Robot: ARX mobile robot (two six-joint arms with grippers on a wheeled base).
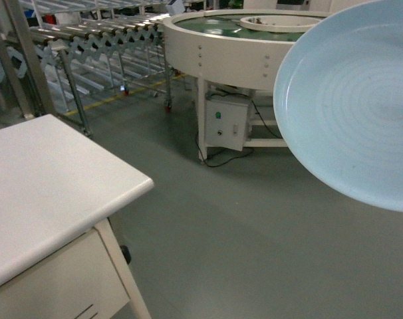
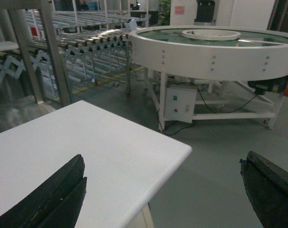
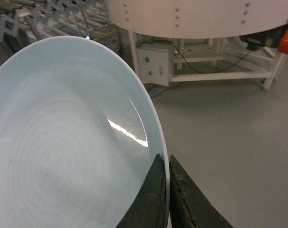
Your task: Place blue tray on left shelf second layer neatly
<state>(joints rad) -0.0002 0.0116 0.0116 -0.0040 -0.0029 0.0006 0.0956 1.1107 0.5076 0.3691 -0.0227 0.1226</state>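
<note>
Currently the blue tray (image 3: 63, 137) is held off the ground by the right gripper (image 3: 167, 190), whose two dark fingers (image 3: 151, 199) are pinched closed on the rim, one on the inner face and one on the outer. The tray is carried tilted, its hollow turned toward the head camera, where it fills the upper right of the view (image 1: 354, 100). Only the rim edge is clamped; the rest of the dish extends away to the left of the gripper with no support. The surface is glossy, with a bright reflection just ahead of the fingers, so it is judged slippery; it looks stiff, and likely brittle if ceramic, though the material cannot be told. With an edge grip and the mass cantilevered, rotation within the pinch is judged the main risk. The grip is best kept square on the rim, and a second hold on the opposite rim would steady it. The left gripper (image 2: 163, 190) is spread wide with nothing between its fingers, and hangs above the corner of a white table (image 2: 110, 152). The left shelf (image 1: 88, 40), a steel rack with roller rails, stands well beyond both grippers, at far left across open floor. A round white conveyor table (image 2: 215, 52) stands ahead of the grippers. The tray is not yet at the shelf; placement remains to be done.
</note>
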